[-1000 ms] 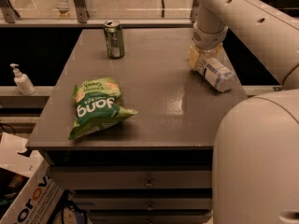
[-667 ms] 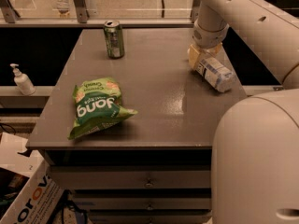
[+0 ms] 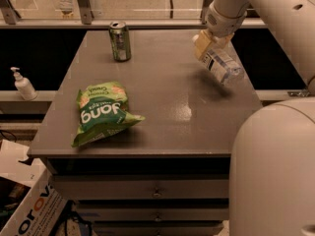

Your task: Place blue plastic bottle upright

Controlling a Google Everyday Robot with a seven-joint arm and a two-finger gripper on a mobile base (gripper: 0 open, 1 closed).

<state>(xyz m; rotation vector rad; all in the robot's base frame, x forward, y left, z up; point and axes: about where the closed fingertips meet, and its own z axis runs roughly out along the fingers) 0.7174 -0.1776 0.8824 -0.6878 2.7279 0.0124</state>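
Tool [image 3: 205,43]: at 2 o'clock over the desk [image 3: 167,82], clenched on one end of the bottle [image 3: 225,67]; the bottle hangs tilted, free end pointing toward 4 o'clock, apparently clear of the surface and near the right edge. Risk: if released while tilted, it would likely topple and roll, possibly off the edge at 3 o'clock; an end grasp may let it swing or slip. Can [image 3: 119,41] at 11 o'clock and bag [image 3: 101,112] at 8 o'clock lie well apart; collision unlikely.

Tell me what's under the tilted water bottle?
Only bare gray table and a dark shadow; nothing else lies beneath. The blue plastic bottle hangs tilted in the gripper, which clamps its top end, so the cap is covered.
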